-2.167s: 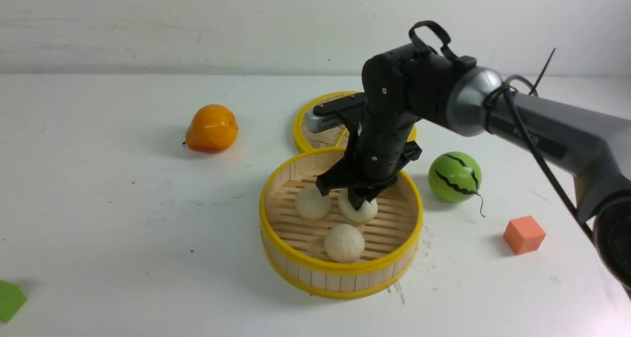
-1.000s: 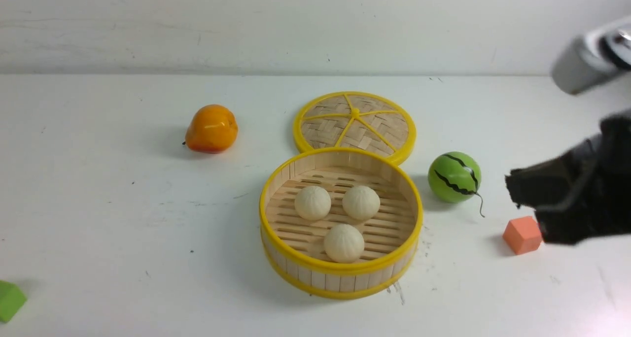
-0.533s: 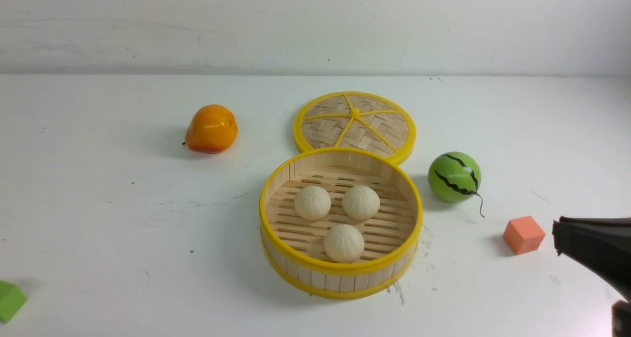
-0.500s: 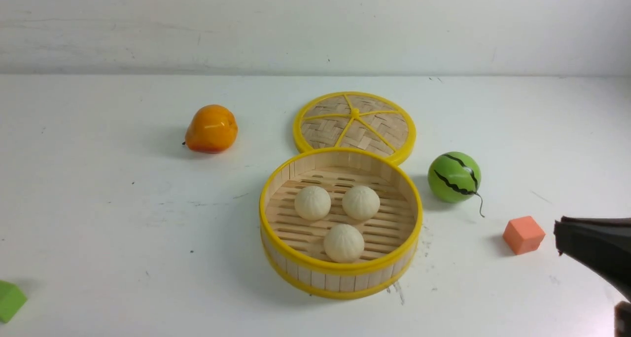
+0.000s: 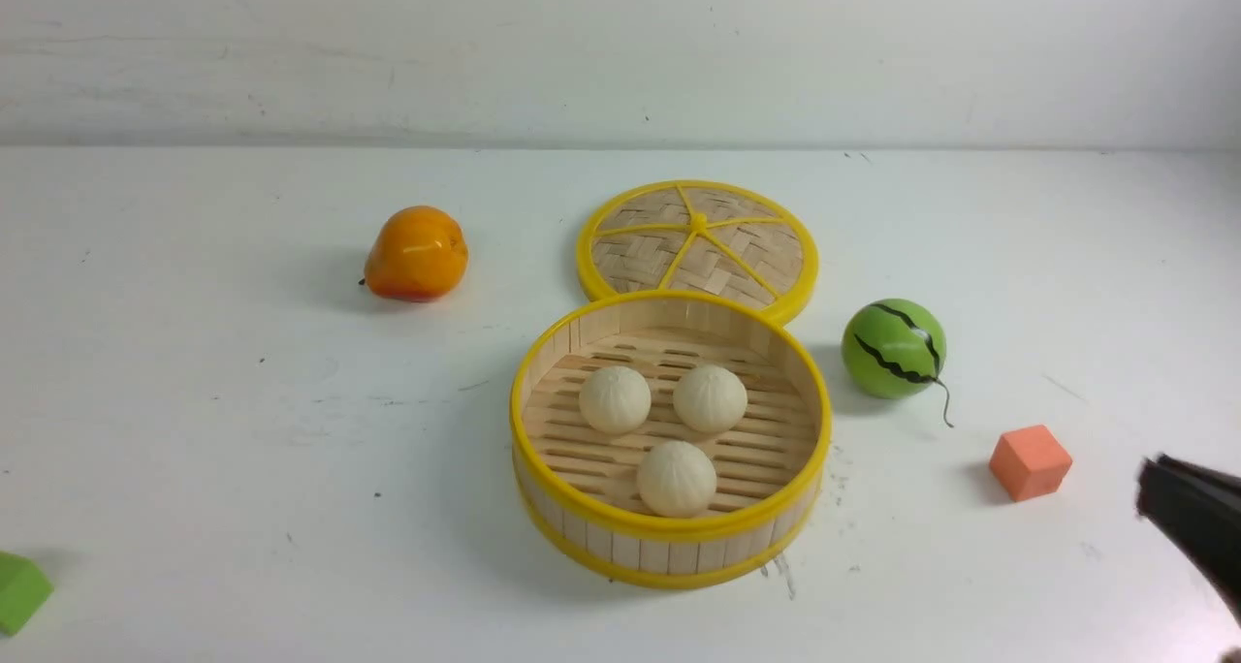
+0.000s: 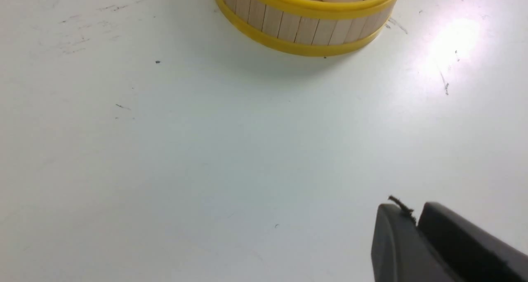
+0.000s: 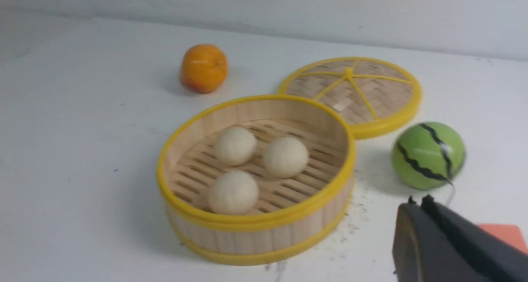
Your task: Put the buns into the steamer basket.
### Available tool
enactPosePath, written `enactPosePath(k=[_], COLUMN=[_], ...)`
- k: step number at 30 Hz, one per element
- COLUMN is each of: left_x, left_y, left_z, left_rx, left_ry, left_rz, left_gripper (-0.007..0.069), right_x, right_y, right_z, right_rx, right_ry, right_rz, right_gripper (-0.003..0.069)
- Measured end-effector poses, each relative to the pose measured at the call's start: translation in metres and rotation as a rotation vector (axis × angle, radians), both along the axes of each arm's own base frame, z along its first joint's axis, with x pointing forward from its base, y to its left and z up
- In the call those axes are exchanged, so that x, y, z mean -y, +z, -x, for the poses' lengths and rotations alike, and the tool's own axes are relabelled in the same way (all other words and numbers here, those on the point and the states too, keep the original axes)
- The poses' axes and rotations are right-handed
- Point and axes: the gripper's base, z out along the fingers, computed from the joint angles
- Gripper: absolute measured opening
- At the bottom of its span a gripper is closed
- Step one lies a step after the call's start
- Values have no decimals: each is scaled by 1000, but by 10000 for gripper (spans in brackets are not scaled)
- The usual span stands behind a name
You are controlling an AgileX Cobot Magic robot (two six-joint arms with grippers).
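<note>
Three cream-white buns lie inside the steamer basket [image 5: 669, 525]: one at the back left [image 5: 615, 399], one at the back right [image 5: 710, 398] and one at the front [image 5: 676, 478]. The right wrist view shows the same three buns on the basket's [image 7: 255, 218] slatted floor. My right gripper [image 5: 1149, 484] is shut and empty at the table's front right, well away from the basket; its closed tips [image 7: 416, 200] point toward the basket. My left gripper [image 6: 412, 214] is shut on nothing above bare table in front of the basket [image 6: 305, 26]. It does not show in the front view.
A flat woven lid [image 5: 698, 241] lies just behind the basket. An orange fruit [image 5: 417, 253] sits at the back left. A green watermelon ball [image 5: 893, 348] and an orange cube [image 5: 1030, 461] are to the right. A green block [image 5: 17, 590] is at the front left edge.
My right arm has left the basket, where its gripper stood over the back right bun, and pulled back to the front right edge. All three buns stay put.
</note>
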Motion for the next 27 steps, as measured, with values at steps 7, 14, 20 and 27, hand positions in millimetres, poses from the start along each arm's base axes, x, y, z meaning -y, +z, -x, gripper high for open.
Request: enactPosePath(k=[7,14,20,27], left_x=[0,0,0,0], left_y=[0,0,0,0], left_z=[0,0,0,0], left_rx=[0,0,0,0], left_ry=[0,0,0,0], left_rz=[0,0,-1,-1], left_gripper=[75,78,86,92], right_x=[36,45,45,45], right_y=[-54,-85,-87,-88], right_z=[28,45,48,48], right_rx=[-4,-55,-91,-95], right_ry=[-305,-428,-429,-429], right_rz=[93,123,145,145], right_gripper=[-18,-21,-21,-21])
